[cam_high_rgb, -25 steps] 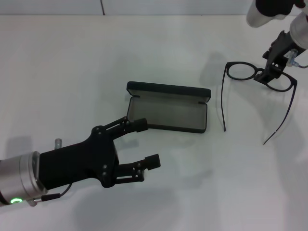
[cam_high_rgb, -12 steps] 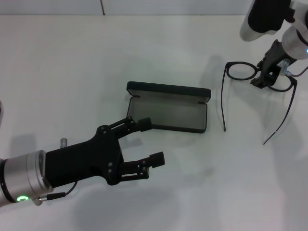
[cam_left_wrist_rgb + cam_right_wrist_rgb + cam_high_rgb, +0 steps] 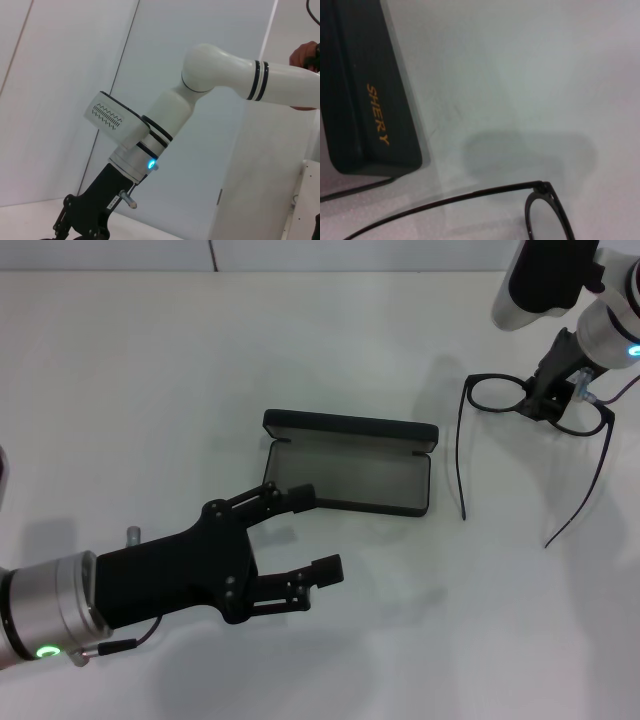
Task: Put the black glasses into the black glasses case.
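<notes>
Right end effector (image 3: 546, 398) closing on the bridge of the black glasses (image 3: 530, 405), right of the open black glasses case (image 3: 350, 465). Recommend a level lift, temples clear of bench (image 3: 150, 370). Left end effector (image 3: 305, 535) open, empty.

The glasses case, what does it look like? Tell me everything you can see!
The glasses case is a black, matte, hard-looking box with rounded corners. It lies open on the white table, lid tipped back, showing grey lining and nothing inside. Orange letters spell SHERY on its outside. The left claw hovers open at its near left corner; they do not touch. The glasses lie apart, to its right.
</notes>
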